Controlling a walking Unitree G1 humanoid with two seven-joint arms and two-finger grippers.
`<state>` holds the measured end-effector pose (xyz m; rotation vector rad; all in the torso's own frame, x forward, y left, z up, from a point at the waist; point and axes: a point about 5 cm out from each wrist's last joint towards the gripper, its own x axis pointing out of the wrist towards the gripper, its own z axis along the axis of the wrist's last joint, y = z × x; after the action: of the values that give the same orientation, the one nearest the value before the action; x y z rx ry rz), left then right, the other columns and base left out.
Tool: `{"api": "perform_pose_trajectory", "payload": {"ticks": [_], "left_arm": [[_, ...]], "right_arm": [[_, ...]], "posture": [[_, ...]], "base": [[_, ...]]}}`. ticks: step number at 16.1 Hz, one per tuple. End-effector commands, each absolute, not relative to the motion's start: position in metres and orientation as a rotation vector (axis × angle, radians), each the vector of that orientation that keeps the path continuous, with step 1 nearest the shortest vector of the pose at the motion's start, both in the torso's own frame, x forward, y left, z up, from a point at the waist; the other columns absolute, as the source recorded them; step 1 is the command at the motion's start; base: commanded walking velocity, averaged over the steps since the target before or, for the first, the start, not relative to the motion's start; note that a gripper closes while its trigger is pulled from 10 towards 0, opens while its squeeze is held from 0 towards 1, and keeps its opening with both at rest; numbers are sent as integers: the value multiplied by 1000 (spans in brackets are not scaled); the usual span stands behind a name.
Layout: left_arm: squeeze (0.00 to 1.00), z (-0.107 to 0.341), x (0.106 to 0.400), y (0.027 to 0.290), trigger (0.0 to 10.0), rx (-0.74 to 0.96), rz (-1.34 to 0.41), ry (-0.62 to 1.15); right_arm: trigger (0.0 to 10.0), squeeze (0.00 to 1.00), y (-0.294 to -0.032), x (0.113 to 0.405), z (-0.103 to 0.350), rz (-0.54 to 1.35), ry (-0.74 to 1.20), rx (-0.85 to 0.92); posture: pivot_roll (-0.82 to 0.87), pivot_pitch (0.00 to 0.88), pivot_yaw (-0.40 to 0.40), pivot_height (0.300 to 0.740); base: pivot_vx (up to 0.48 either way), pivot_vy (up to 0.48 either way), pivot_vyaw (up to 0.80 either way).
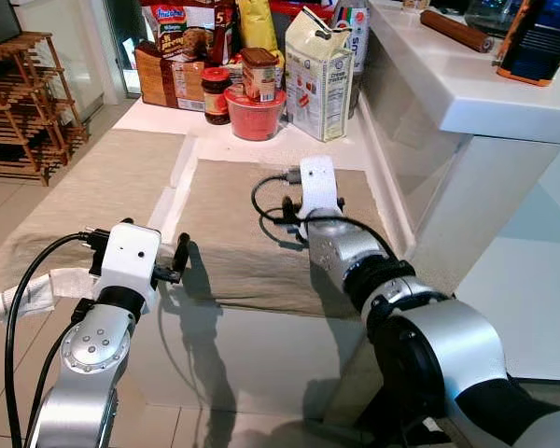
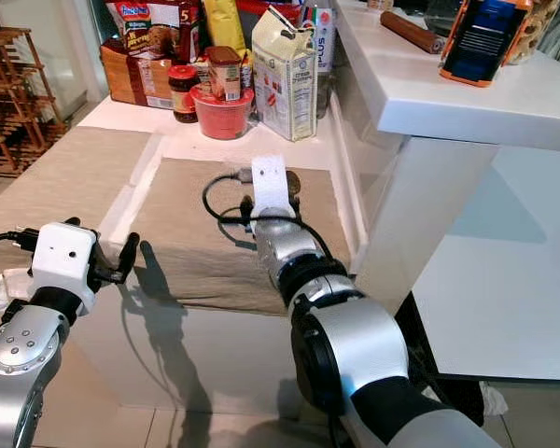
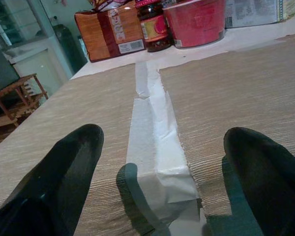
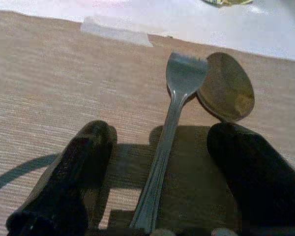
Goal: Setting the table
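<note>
Fork point(image 4: 173, 123): light, rigid, slippery metal; grasp mid-handle. Right end effector point(image 4: 162, 172) released, straddling it at lower centre. Left end effector point(image 3: 162, 172) released.

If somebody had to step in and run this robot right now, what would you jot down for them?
Right gripper: open, low over the right placemat, fingers either side of a fork; the handle runs between them, and whether they touch it is unclear.
Left gripper: open, holding nothing, above the white strip between the two placemats.
Things: the fork lies on the right placemat with a spoon beside its head, the two touching or nearly so. The left placemat is bare. Food packages and jars stand at the table's far end.
Done: mats laid, fork and spoon on one.
Left: the other place, by the look of it.
</note>
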<state>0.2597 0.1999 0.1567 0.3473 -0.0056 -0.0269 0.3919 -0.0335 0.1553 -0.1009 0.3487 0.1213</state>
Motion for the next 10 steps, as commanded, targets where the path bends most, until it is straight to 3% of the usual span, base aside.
{"api": "perform_pose_trajectory", "payload": {"ticks": [1, 6, 7, 10], "left_arm": [[0, 158, 259, 200, 10000, 355, -26, -10], [0, 159, 259, 201, 10000, 360, -24, -11], [0, 159, 259, 201, 10000, 360, -24, -10], [0, 159, 259, 201, 10000, 361, -25, -10]], "right_arm": [[10000, 0, -35, 389, 147, 113, 400, -79], [10000, 0, -33, 387, 144, 119, 411, -70], [0, 0, -33, 387, 143, 122, 411, -70], [0, 0, -32, 386, 142, 130, 413, -66]], "posture": [[226, 0, -72, 736], [230, 0, -70, 736], [230, 0, -69, 736], [229, 0, -68, 736]], "base": [[0, 0, 0], [0, 0, 0], [0, 0, 0], [0, 0, 0]]}}
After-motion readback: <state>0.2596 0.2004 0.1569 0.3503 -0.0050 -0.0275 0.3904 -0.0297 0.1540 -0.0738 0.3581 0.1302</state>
